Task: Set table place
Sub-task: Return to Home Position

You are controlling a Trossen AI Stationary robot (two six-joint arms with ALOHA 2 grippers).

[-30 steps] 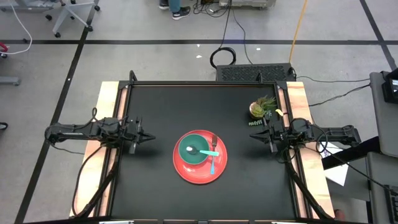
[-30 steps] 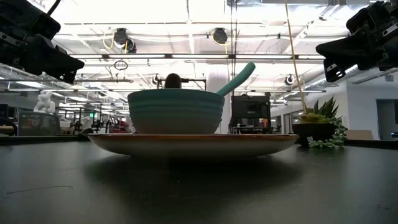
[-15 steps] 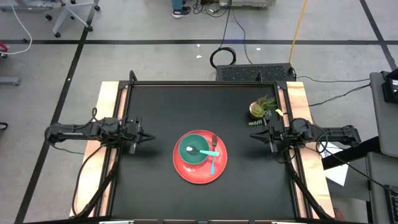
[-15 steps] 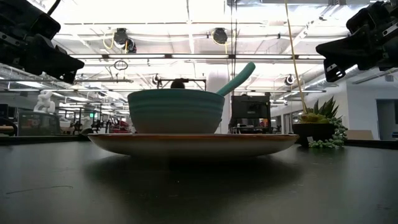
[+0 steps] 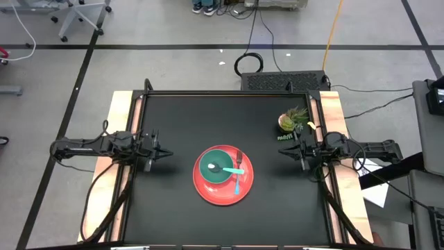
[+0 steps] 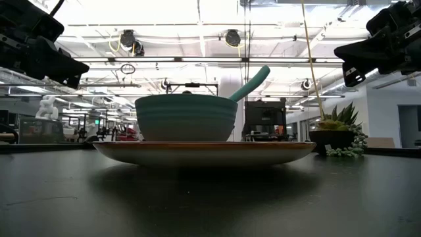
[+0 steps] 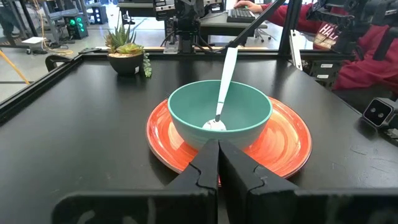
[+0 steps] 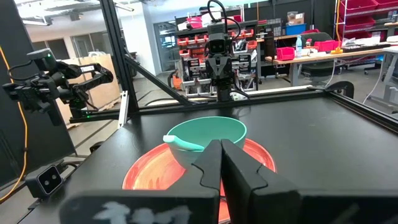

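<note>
Almost nothing is seen to have moved since the earlier frames. Only a dark shape in the room behind the bowl, in the low view, has dropped out of sight, while both arms and the place setting are held as before.

The left gripper point(image 5: 165, 151) is parked at the left edge of the table point(image 5: 180, 118) and the right gripper point(image 5: 283, 150) at the right edge. Both point inward at the setting and stand well apart from it. In each wrist view the two dark fingers are pressed together, with nothing held between them.

The return to rest is judged nearly or fully done. If any travel remains, it is best made slowly and outward, with the fingers kept clenched and raised above the tabletop. No sweep should be made toward the middle, where the spoon handle could be caught. Care is owed on the right side, where the potted plant point(image 5: 291, 119) stands near the right gripper, just beyond it.

The setting is placed at mid-width, in the near half of the table. The red plate point(image 5: 208, 191) lies flat, and the teal bowl point(image 5: 225, 156) is seated upright on its far part. The spoon point(image 5: 227, 169) rests with its head in the bowl and its mint handle leaning out over the right rim. The blue-handled fork point(image 5: 237, 177) is laid on the plate at the bowl's right side, tines away; whether it touches the bowl cannot be told.
</note>
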